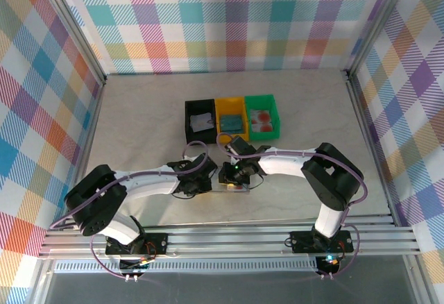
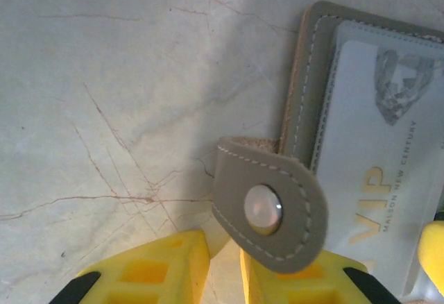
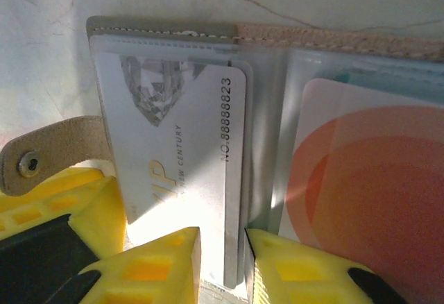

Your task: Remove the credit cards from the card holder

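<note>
- The left gripper (image 2: 224,248) sits low over the table (image 1: 139,123) at the holder's outer edge. Its fingers are slightly apart with bare table in the gap, and the snap tab (image 2: 270,210) lies over one finger.
- Just beside it, the right gripper (image 3: 222,245) works at the open card holder (image 3: 159,30), which lies flat between the two arms. Its fingers stand narrowly apart, and the lower corner of the whitish-grey card (image 3: 173,172) shows in the gap. I cannot tell whether they are pinching it.
- That card is partly out of its clear pocket. The reddish-pink card (image 3: 368,193) sits in the neighbouring pocket, with a teal edge behind it.
- The step in hand looks like drawing out the whitish-grey card. The next move calls for a firm pinch and a straight pull along the pocket while the left arm steadies the holder.
- Further back stand the black tray (image 1: 191,110), yellow tray (image 1: 231,100) and green tray (image 1: 274,110), each with something card-like inside.
</note>
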You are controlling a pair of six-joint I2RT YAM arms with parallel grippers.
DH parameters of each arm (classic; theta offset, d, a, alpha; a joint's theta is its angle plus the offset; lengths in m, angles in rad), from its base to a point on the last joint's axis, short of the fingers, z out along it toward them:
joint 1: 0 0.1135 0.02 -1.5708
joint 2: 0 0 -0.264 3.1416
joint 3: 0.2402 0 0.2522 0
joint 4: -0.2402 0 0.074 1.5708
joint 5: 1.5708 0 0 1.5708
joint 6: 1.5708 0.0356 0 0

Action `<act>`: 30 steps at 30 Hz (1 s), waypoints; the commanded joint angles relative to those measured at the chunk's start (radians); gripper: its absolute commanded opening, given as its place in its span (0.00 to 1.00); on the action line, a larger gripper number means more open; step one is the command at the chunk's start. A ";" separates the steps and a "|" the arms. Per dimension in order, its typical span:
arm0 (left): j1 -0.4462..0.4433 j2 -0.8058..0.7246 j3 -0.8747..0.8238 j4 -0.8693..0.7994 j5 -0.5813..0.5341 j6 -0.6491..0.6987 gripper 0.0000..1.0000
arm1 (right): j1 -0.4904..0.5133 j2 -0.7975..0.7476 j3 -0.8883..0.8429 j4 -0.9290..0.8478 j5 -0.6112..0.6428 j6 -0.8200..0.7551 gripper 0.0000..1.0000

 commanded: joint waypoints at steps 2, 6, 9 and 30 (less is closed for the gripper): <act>-0.084 0.239 -0.087 0.102 0.226 -0.044 0.21 | 0.010 0.001 -0.029 0.059 0.003 -0.021 0.24; -0.086 0.241 -0.089 0.110 0.220 -0.046 0.21 | 0.010 0.008 -0.029 0.065 -0.008 -0.020 0.23; -0.086 0.254 -0.090 0.121 0.225 -0.049 0.21 | 0.010 0.011 -0.038 0.101 -0.032 -0.012 0.23; -0.086 0.265 -0.107 0.159 0.229 -0.052 0.20 | 0.014 0.045 -0.037 0.134 -0.042 -0.023 0.22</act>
